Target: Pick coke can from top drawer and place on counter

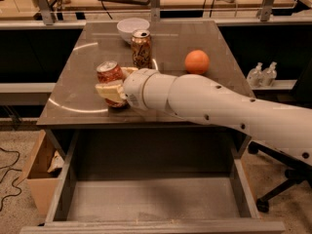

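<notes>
The coke can [108, 72], red with a silver top, is held tilted just above the counter [83, 94] near its front left. My gripper [114, 84] is shut on the coke can, its pale fingers [109, 91] around the can's lower body. The white arm reaches in from the right across the counter's front edge. The top drawer [146, 201] is pulled open below the counter, and its flat bottom is bare.
A gold-brown can [141, 48] and a white bowl [132, 28] stand at the back of the counter. An orange [197, 61] lies to the right. A cardboard box [39, 172] sits on the floor at the left, an office chair [287, 174] at the right.
</notes>
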`<control>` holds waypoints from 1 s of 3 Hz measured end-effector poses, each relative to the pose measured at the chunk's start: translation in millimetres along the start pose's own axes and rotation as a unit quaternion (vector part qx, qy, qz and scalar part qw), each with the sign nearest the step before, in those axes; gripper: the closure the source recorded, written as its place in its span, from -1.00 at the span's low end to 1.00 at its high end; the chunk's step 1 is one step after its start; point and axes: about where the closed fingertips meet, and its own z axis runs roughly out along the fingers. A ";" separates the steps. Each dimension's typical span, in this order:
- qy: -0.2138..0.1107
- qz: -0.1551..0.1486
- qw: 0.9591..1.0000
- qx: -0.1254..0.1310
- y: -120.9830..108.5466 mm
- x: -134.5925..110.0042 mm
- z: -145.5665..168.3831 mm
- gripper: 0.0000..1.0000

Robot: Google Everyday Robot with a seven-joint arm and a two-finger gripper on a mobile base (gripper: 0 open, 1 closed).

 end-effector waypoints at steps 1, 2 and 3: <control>-0.023 0.026 0.999 0.012 -0.6 15.0 -6.9 1.00; -0.029 0.033 0.999 0.017 -1.5 17.6 -10.8 0.62; -0.029 0.033 0.999 0.017 -1.6 17.2 -10.9 0.19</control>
